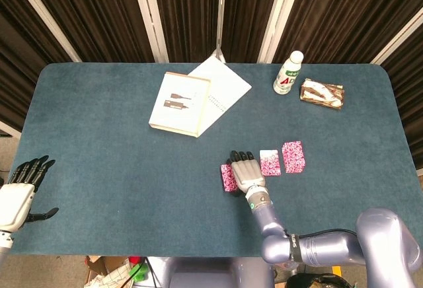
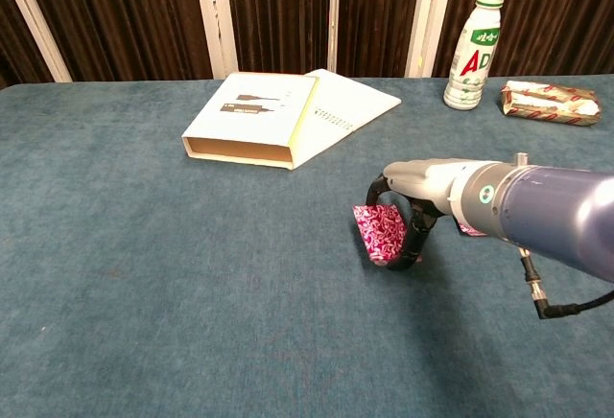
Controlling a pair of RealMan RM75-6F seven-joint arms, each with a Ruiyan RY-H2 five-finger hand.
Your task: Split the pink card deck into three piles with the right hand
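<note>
From where I sit at the controls, my right hand [image 1: 246, 172] is down on the blue-carpeted surface [image 1: 99, 143], palm down, fingers curled over a stack of pink cards [image 1: 229, 178] that it is letting go of; in the chest view that stack [image 2: 381, 233] sits between the thumb and the dark fingers [image 2: 414, 242], its lower edge at the cloth and its pink face tilted towards the camera. Just to the right of the hand lie two more pink piles flat on the surface: a middle pile [image 1: 269, 162] beside the hand, and a far pile [image 1: 293, 156] close beside that one, the two apart from each other by a thin strip of cloth. In the chest view the forearm hides most of both. My left hand [image 1: 18, 192] hangs off the near left corner of the surface, holding nothing, fingers spread. Further back rest a flat white box [image 1: 178, 103] lying partly over a white sheet of paper [image 1: 225, 86], a white bottle with a green label [image 1: 288, 73] standing upright, and a wrapped packet [image 1: 322, 93] just to its right.
</note>
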